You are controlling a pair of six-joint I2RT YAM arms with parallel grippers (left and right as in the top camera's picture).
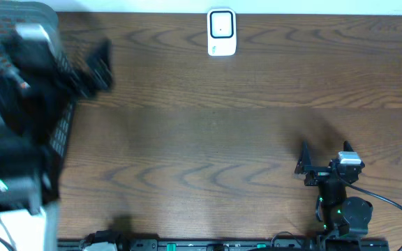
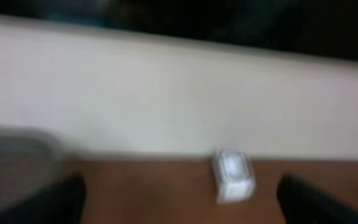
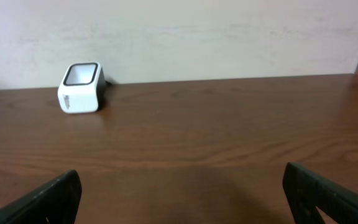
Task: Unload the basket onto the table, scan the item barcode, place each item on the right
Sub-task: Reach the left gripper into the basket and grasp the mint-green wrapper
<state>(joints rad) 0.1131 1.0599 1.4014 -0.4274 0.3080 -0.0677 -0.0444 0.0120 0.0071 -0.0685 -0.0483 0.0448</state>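
Task barely begun — nothing scanned as far as the views show.

- White box-shaped barcode scanner with a dark-framed window [image 1: 222,32] stands at the far edge of the brown wood-grain counter [image 1: 201,125], near the middle, against the pale wall. Nothing is held before it.
- Item to be scanned: not identifiable in any view. A dark mesh bin [image 1: 66,136] sits at the counter's left edge, mostly hidden under the left arm. Whether the item lies inside it cannot be told.
- Left hand [image 2: 180,190]: fingers spread wide, nothing between them. Its wrist view is smeared with blur, looking across at the scanner. From overhead it hangs near the bin.
- Right hand [image 1: 325,153]: fingers spread fully, empty, low over the near right of the counter — well apart from the scanner and facing it.

Left to do, by judgement: find and grasp the item, carry it to the scanner, and turn its barcode to the window.
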